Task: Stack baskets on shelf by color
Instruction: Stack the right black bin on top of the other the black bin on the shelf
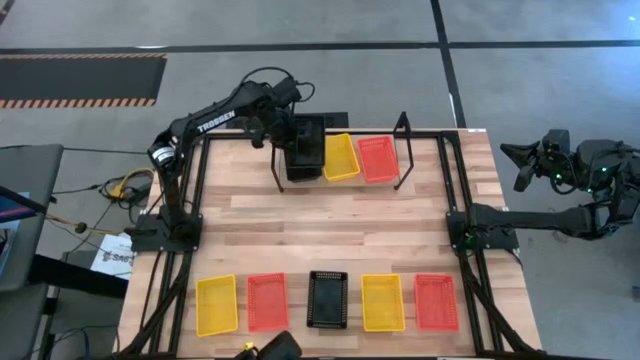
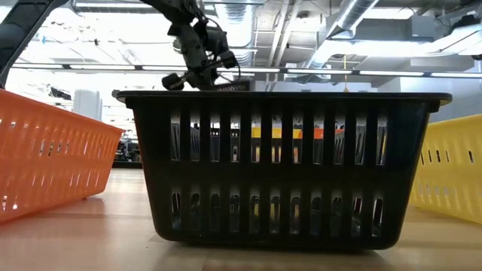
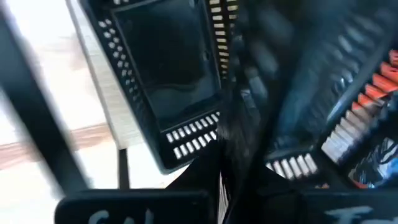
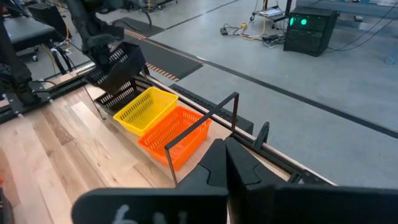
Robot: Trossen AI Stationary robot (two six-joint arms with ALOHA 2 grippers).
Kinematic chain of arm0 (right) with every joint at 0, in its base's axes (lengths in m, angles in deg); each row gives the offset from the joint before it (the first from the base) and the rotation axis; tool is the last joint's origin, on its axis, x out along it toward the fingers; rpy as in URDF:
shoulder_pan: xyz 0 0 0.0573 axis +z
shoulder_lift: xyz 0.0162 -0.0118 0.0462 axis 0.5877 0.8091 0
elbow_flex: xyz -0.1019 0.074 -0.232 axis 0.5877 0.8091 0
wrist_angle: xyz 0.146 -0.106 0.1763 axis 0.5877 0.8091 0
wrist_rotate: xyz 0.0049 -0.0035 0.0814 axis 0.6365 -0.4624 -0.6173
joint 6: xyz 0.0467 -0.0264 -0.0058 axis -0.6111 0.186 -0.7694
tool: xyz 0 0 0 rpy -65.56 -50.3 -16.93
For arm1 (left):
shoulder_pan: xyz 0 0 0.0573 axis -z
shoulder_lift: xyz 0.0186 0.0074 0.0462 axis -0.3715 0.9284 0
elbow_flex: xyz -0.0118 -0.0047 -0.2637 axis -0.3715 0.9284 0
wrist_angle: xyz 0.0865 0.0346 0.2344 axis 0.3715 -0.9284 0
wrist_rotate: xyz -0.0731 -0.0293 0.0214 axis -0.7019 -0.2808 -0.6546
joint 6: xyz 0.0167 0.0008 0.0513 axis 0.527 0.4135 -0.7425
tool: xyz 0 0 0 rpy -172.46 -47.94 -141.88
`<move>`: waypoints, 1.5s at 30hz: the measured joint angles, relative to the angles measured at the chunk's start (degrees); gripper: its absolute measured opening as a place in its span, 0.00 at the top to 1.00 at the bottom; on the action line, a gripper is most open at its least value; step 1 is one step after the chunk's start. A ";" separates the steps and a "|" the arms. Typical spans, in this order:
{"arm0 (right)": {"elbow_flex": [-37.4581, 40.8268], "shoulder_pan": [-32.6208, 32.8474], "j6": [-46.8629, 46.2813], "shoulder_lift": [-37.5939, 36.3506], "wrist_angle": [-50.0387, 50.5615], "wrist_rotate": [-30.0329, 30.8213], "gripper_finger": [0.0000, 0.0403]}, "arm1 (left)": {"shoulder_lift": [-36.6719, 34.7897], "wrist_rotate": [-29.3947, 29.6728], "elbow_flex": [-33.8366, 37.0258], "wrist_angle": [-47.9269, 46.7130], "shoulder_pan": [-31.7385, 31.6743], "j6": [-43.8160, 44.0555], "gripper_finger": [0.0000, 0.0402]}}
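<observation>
From above, the left gripper (image 1: 285, 125) is over the left end of the shelf (image 1: 402, 125) at the table's far edge, closed on a black basket (image 1: 305, 150) that hangs just above the shelf's left bay. That basket's long axis runs away from the robot, matching the yellow basket (image 1: 340, 157) just beside it and the red-orange basket (image 1: 378, 159) beyond. The bay lies directly beneath the gripper, so the next move looks like a short lowering. The shelf's left post (image 1: 277, 168) stands close to the basket's edge and could snag it. The right arm is parked off the table's right side, its right gripper (image 1: 525, 165) well away and closed on nothing.

From table height, another black basket (image 2: 279, 165) in the near row fills the middle, an orange one (image 2: 53, 154) at one side and a yellow one (image 2: 448, 169) at the other. The left gripper (image 2: 199, 64) shows high behind them.

The left wrist camera looks down into the carried black basket (image 3: 161, 81), tilted, with red-orange mesh (image 3: 379, 81) at the frame's edge.

The right wrist camera shows the closed right gripper (image 4: 227, 165) in the foreground, and across the shelf the yellow basket (image 4: 146, 109) and the red-orange basket (image 4: 177, 134) side by side, with the black basket (image 4: 115, 68) raised and tipped above the far end.
</observation>
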 joint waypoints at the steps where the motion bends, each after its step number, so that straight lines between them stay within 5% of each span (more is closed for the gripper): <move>1: 0.00 0.00 0.00 0.00 0.00 0.00 0.99 | 0.01 -0.73 1.39 1.55 0.06 0.58 1.00; 10: 0.00 0.00 0.01 0.00 0.07 -0.77 0.99 | -0.08 -0.47 8.70 4.61 0.76 -0.45 1.00; 20: 0.00 -0.02 0.06 0.00 0.32 -1.16 0.99 | -0.06 8.25 1.64 -0.12 0.37 -2.66 1.00; 31: -0.02 0.00 0.91 0.00 1.50 -1.18 0.99 | -0.09 10.63 -0.58 -8.43 0.94 -0.57 1.00; 45: -0.02 -0.02 1.02 0.00 1.49 -1.20 0.99 | 0.06 6.34 4.58 0.14 1.09 3.03 1.00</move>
